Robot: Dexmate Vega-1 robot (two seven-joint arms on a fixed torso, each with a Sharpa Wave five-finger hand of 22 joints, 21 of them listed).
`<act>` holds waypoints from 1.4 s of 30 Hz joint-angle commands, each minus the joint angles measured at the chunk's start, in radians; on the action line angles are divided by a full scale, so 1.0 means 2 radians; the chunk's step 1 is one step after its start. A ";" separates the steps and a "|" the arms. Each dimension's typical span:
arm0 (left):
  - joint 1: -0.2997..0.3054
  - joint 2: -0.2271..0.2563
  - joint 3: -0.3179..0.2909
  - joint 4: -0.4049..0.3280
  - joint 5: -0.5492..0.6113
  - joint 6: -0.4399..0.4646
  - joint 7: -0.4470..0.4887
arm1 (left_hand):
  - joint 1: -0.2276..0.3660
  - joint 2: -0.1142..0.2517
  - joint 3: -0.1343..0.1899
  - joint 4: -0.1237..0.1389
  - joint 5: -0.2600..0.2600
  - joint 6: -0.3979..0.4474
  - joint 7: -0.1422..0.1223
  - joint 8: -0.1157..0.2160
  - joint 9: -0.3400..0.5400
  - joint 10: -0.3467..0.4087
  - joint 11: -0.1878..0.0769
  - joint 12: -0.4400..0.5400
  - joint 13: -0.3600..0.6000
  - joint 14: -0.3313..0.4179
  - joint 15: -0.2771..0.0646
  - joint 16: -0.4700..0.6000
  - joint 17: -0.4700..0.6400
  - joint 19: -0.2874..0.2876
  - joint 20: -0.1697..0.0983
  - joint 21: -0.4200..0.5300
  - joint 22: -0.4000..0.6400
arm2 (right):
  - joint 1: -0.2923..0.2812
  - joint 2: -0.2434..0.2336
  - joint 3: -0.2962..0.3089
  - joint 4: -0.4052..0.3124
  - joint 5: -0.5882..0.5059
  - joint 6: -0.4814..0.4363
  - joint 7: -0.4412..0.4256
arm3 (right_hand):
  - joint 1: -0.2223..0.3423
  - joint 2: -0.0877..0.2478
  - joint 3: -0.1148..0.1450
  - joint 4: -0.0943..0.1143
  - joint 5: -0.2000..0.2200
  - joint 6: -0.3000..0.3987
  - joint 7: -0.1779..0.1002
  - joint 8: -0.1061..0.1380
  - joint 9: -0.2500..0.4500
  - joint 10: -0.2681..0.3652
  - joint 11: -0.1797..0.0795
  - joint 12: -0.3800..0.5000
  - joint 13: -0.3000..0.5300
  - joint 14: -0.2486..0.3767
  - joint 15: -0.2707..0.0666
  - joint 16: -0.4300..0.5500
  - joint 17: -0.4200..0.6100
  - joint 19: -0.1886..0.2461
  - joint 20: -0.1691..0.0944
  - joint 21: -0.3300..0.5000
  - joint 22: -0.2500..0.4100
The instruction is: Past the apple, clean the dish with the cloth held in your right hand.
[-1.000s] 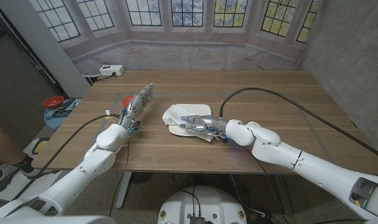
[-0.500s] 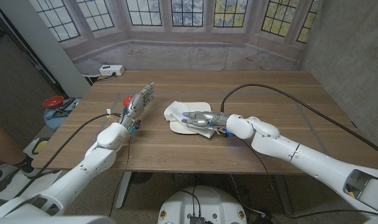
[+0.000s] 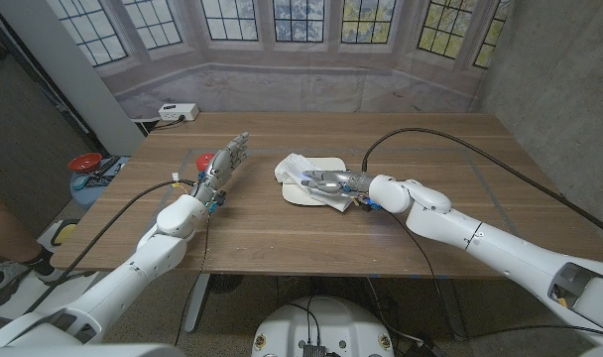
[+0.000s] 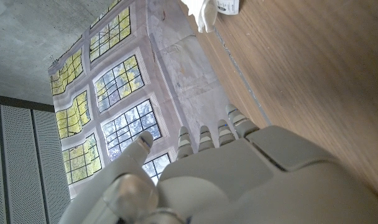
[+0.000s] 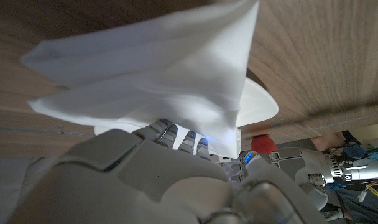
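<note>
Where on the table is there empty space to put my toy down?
The right end of the table, past the black cable, is bare wood. So is the near strip in front of the dish. It is crowded in the middle, where the right hand holds the cloth on the dish, and beside the raised left hand.

The table (image 3: pixel 282 223) is smooth brown wood, the cloth (image 3: pixel 292 169) is soft and white, and the dish (image 3: pixel 316 193) looks smooth.

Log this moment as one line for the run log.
stage: wiping | right hand: holds white cloth on white dish | left hand: open, holding nothing | apple: partly hidden behind the left hand
</note>
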 commanded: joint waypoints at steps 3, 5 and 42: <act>-0.001 0.000 0.001 -0.001 0.002 0.002 0.002 | -0.004 0.001 0.003 0.000 0.002 0.006 0.000 0.003 0.001 0.002 0.001 0.000 0.001 0.002 0.003 0.000 0.001 0.001 -0.001 0.001 0.001 | 0.001 -0.008 0.002 -0.001 0.014 -0.013 0.000 | 0.001 0.055 0.005 0.000 0.003 0.007 0.000 0.000 0.001 -0.002 0.003 0.000 0.001 -0.001 -0.006 0.000 0.002 0.008 -0.008 0.003 0.002; -0.001 0.001 0.002 -0.003 0.002 0.003 0.002 | -0.004 0.001 0.003 0.000 0.002 0.007 0.001 0.003 0.001 0.002 0.002 0.000 0.001 0.002 0.004 0.000 0.001 0.002 -0.001 0.001 0.001 | 0.001 -0.009 0.002 -0.002 0.016 -0.015 0.001 | 0.001 0.055 0.005 0.000 0.003 0.008 0.000 0.000 0.001 -0.001 0.003 0.000 0.001 0.000 -0.006 0.000 0.002 0.008 -0.008 0.003 0.002; 0.002 -0.002 0.000 0.003 -0.001 -0.004 0.001 | 0.000 0.003 0.009 -0.004 0.001 0.021 0.009 0.005 0.002 0.006 0.002 0.001 0.001 0.003 0.004 0.000 0.001 0.002 0.000 0.001 0.001 | -0.016 -0.038 -0.006 -0.110 -0.003 -0.023 0.050 | 0.002 0.055 0.008 -0.001 0.003 0.022 0.002 0.003 0.001 0.004 0.007 0.002 0.001 0.005 -0.004 0.001 0.002 0.014 -0.008 0.004 0.002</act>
